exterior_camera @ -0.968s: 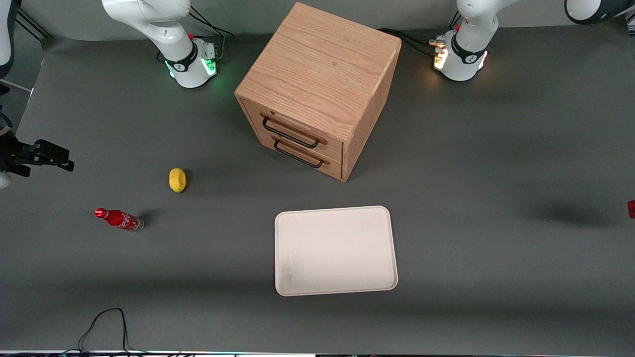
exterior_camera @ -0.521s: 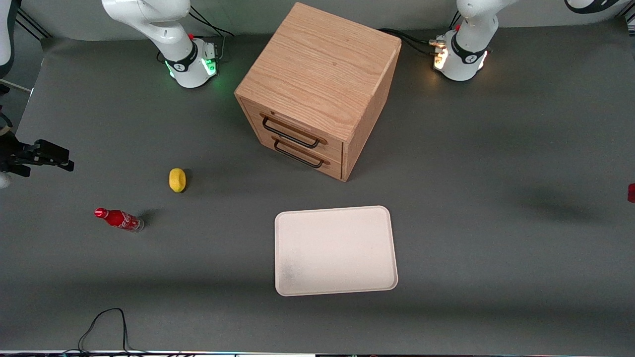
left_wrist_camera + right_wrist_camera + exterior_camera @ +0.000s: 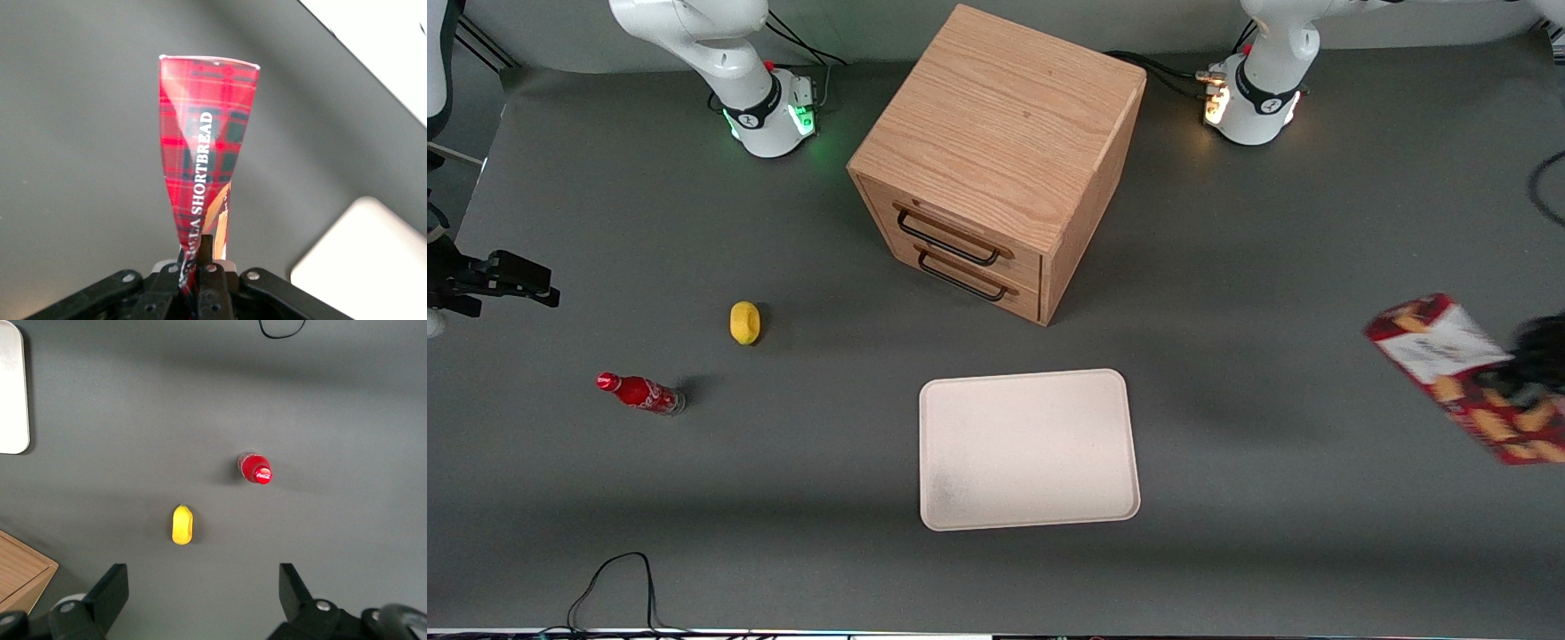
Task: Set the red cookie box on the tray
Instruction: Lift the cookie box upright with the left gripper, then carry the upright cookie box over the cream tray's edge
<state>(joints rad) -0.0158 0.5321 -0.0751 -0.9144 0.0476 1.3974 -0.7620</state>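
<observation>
The red cookie box point(image 3: 1440, 345) hangs tilted above the table toward the working arm's end, well apart from the tray. It is long, dark red with a white label and cookie pictures. My left gripper point(image 3: 1528, 366) is shut on it near its middle. In the left wrist view the tartan box point(image 3: 203, 133) sticks out from between the closed fingers of the gripper point(image 3: 197, 257), with a corner of the tray point(image 3: 365, 257) beside it. The cream-white tray point(image 3: 1029, 449) lies flat, nearer the front camera than the cabinet, with nothing on it.
A wooden two-drawer cabinet point(image 3: 996, 160) stands mid-table, both drawers shut. Toward the parked arm's end lie a yellow lemon-like object point(image 3: 744, 322) and a small red cola bottle point(image 3: 640, 393). A black cable point(image 3: 614, 578) loops at the table's front edge.
The box and gripper have come into the front view from the working arm's end, moving toward the tray. Earlier only a red sliver showed at that edge.
</observation>
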